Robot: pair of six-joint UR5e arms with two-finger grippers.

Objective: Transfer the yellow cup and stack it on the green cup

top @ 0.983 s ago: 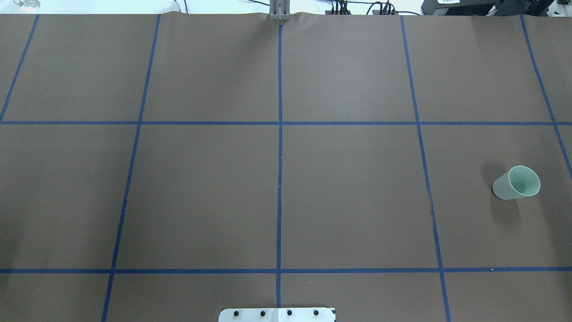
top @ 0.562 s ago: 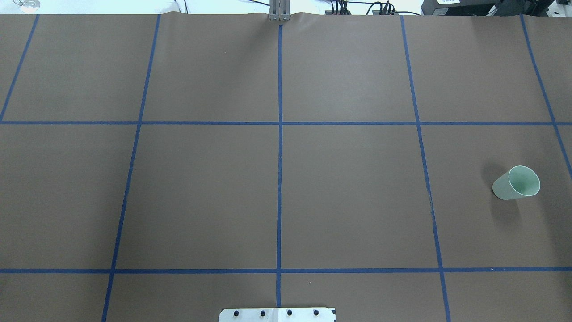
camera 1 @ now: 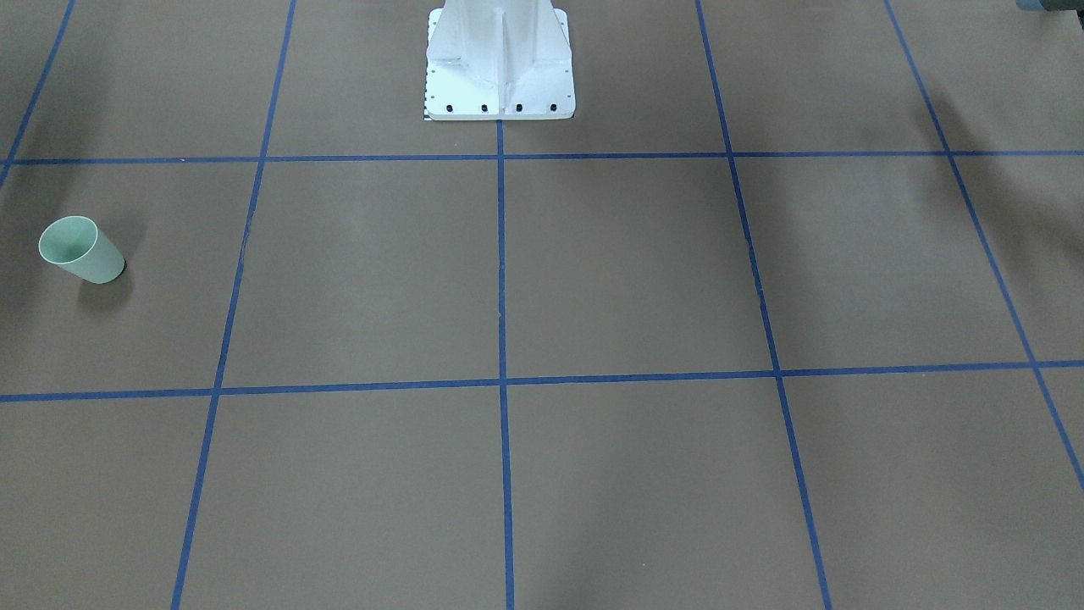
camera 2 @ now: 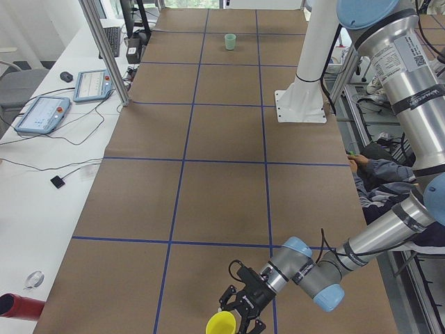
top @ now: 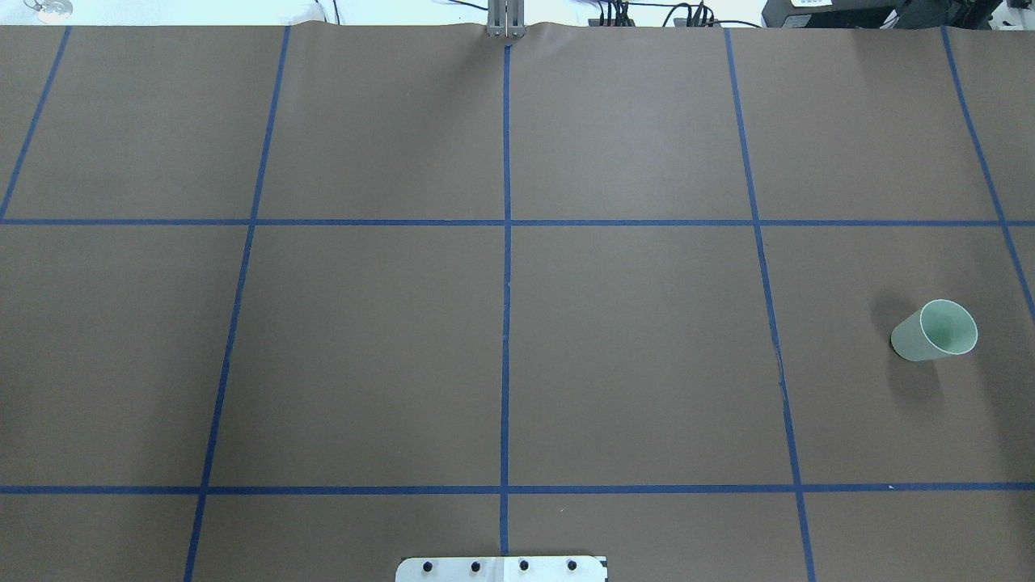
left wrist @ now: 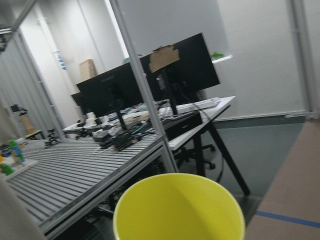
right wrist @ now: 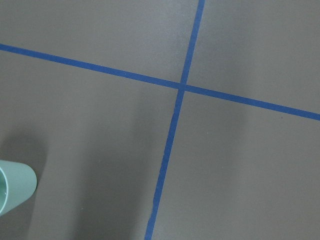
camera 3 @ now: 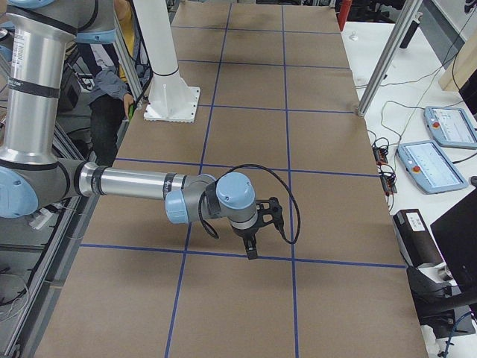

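The green cup (top: 934, 331) stands upright on the brown table's right side; it also shows in the front view (camera 1: 80, 250), far off in the left side view (camera 2: 230, 42), and at the right wrist view's lower left edge (right wrist: 15, 187). The yellow cup (camera 2: 222, 323) is at my left gripper (camera 2: 240, 319), at the table's left end, outside the overhead view. Its open mouth fills the bottom of the left wrist view (left wrist: 179, 207). My right gripper (camera 3: 252, 252) points down over the table near the green cup. My left gripper is holding the yellow cup, though I cannot tell how far open or shut it is, and my right gripper is open.
The white robot pedestal (camera 1: 500, 76) stands at the table's near middle edge. Blue tape lines (top: 505, 323) grid the brown surface. Control tablets (camera 2: 42, 115) and cables lie on the side bench. A person (camera 2: 379, 174) sits beside the table.
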